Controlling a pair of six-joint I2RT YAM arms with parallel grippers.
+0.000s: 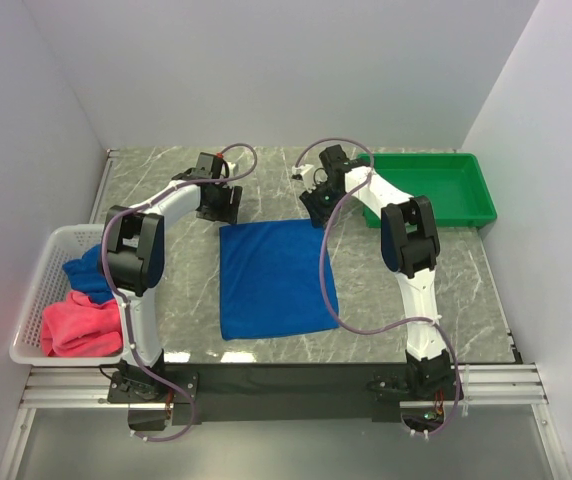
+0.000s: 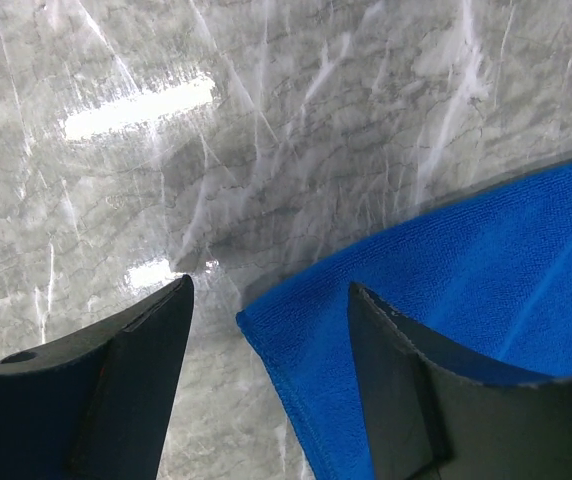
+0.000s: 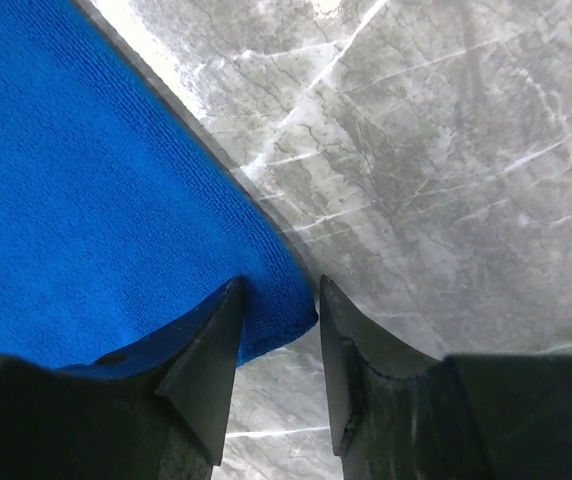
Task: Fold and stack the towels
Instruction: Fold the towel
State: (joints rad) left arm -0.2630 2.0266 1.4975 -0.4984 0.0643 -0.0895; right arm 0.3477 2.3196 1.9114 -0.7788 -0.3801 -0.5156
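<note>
Top view: one blue towel (image 1: 276, 280) lies flat on the table (image 1: 446, 290), midway between the arms. Far corners sit under the two grippers. Only this view shows the rest:
- basket (image 1: 34, 290) at the left edge, holding a second blue towel (image 1: 86, 272) and a pink towel (image 1: 76, 325), both crumpled
- green tray (image 1: 436, 190) at far right, nothing seen in it.

The jaw gaps cannot be read from here.

Left wrist view: left gripper (image 2: 269, 285) stands wide. The towel's corner (image 2: 466, 270) lies between the fingers. The right-hand finger (image 2: 416, 400) is over the cloth and the left-hand finger (image 2: 136, 390) is over bare marble. There is a clear gap between the cloth and the left-hand finger. Nothing is held. Whether the tips touch the table, cannot tell.

Right wrist view: right gripper (image 3: 279, 285) stands narrow, much closer than the left one. The other far corner (image 3: 96, 200) fills the slot between the fingers. One finger (image 3: 196, 380) is over the cloth and the other finger (image 3: 356, 380) is just beside its edge, on the marble side. The cloth looks flat, not bunched or lifted. Whether the pads press it, cannot tell.

Surroundings: the right arm's cable (image 1: 323, 270) hangs across the towel's right edge in the top view. The basket and tray are both well apart from the flat towel. The marble around both corners is bare.
</note>
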